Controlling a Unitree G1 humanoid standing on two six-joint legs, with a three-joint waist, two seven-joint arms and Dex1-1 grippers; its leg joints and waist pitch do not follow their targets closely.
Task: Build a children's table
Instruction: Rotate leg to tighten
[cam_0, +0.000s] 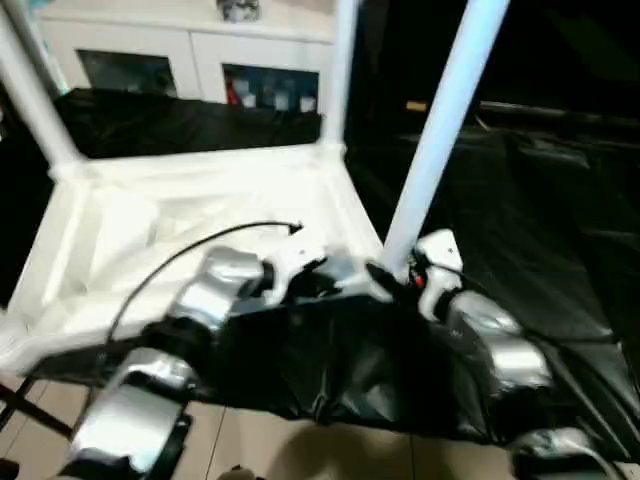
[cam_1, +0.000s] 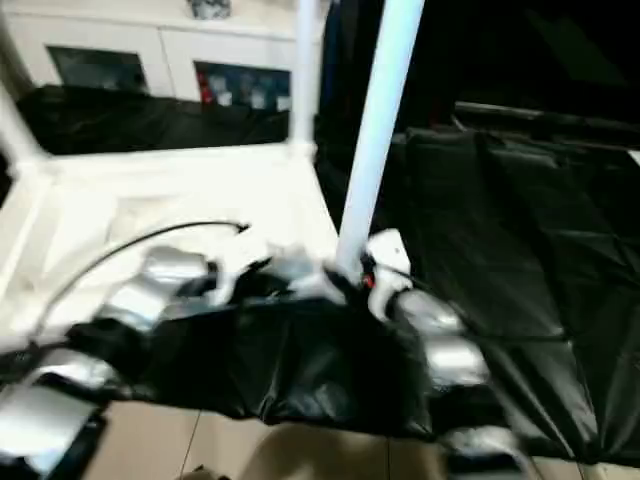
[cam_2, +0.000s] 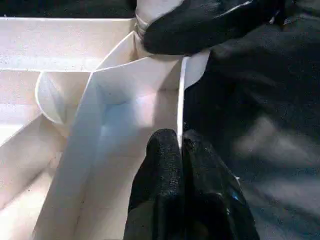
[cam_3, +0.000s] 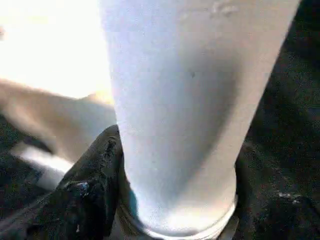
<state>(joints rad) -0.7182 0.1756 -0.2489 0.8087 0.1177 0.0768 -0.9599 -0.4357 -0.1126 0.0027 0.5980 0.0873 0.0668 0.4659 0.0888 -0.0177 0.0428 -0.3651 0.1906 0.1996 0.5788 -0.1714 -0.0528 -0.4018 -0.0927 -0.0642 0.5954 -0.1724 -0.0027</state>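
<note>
At the tabletop's (cam_0: 200, 215) near corner, 2 grippers work.
Right gripper (cam_3: 170, 200) clasps a leg's (cam_0: 440, 130) base; left gripper (cam_2: 181, 165) pinches the rim.

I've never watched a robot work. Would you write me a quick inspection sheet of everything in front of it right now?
Surface: black sheeting covers the work area; pale floor at the near edge.
Job's things: white plastic square tabletop lies underside up; two white round legs stand in its far corners; a third leg is upright at the near right corner.
Clutter: nothing seen.
Pincers: left pincer shut on the tabletop's thin rim; right pincer wrapped around the third leg's base.
Cables: a black cable arcs over the left forearm.
Surroundings: white cabinet with glass doors behind.
</note>
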